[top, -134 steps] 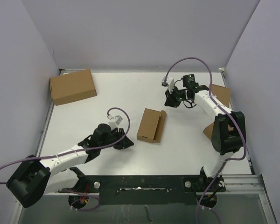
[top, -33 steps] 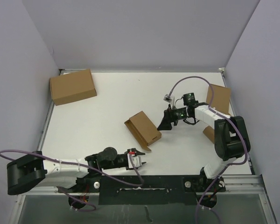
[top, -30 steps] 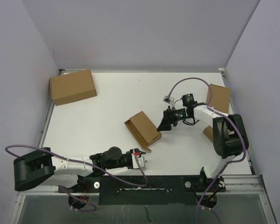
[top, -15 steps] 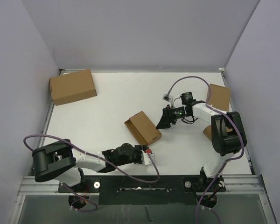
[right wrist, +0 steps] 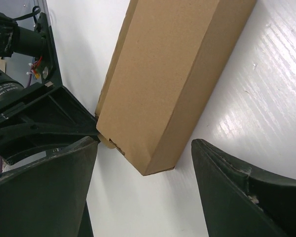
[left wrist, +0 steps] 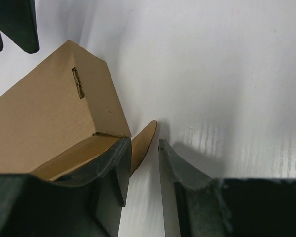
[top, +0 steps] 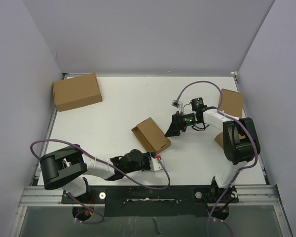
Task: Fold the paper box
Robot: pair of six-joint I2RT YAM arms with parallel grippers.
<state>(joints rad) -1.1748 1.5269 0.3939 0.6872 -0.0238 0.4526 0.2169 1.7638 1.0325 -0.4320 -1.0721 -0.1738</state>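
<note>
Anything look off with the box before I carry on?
Yes: one rounded flap at the near end of the paper box sticks out untucked. It sits between the fingers of the left gripper, which have not clamped it.

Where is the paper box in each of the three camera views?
Top view: the paper box lies near the picture's centre, turned at an angle.
Left wrist: the box fills the left side.
Right wrist: the box runs from the top edge down to the middle.
Shared landmark: the left pincer at the box's near end.
</note>
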